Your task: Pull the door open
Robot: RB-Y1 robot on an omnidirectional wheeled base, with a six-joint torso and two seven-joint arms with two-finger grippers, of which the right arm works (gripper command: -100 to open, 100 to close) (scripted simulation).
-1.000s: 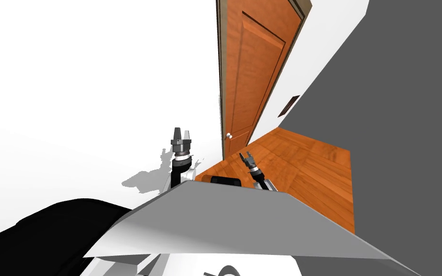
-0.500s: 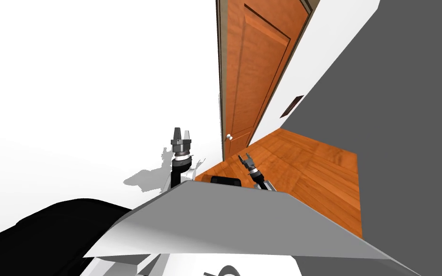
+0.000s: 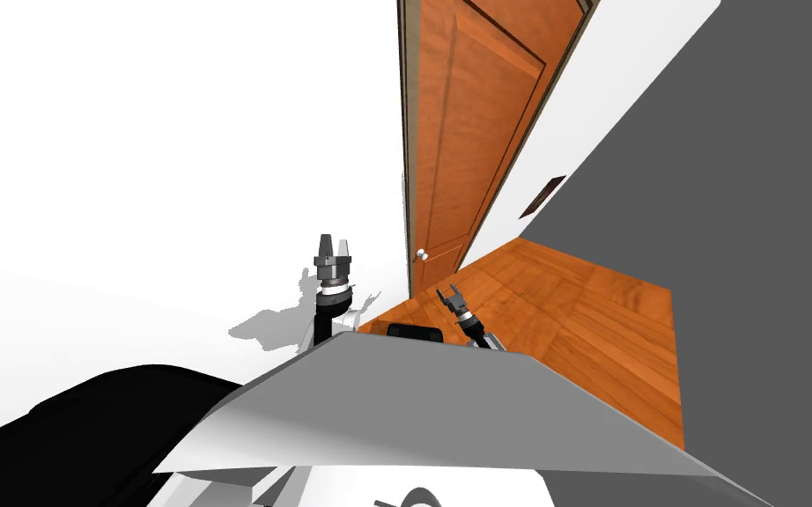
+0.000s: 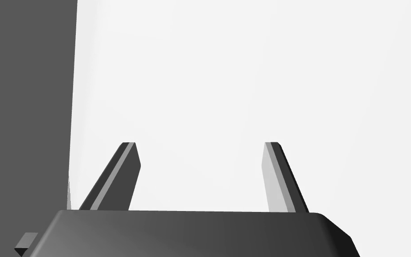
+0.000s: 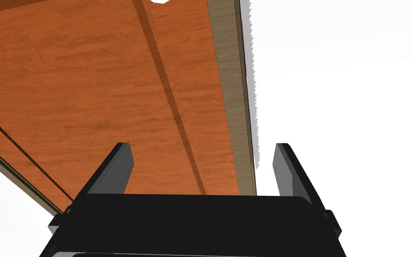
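The orange wood panelled door (image 3: 466,132) stands in its brown frame (image 3: 404,176), seemingly shut, with a small white knob (image 3: 421,255) low on its left edge. My right gripper (image 3: 448,295) is open a little below and to the right of the knob, apart from it. In the right wrist view the open right gripper (image 5: 204,145) faces the door panel (image 5: 88,89) and frame (image 5: 231,89), with the knob (image 5: 159,1) well beyond the fingertips. My left gripper (image 3: 333,245) points up along the white wall, open (image 4: 200,143) and empty.
A white wall (image 3: 175,176) runs left of the door. Empty dark grey background fills the right side. Wood floor (image 3: 589,317) lies between them. A small dark picture hangs on the white wall right of the door.
The whole head picture has shifted slightly, so I have moved a little relative to the door. My left arm keeps the same pose, my right gripper has shifted slightly left and down, and the door looks a little larger.
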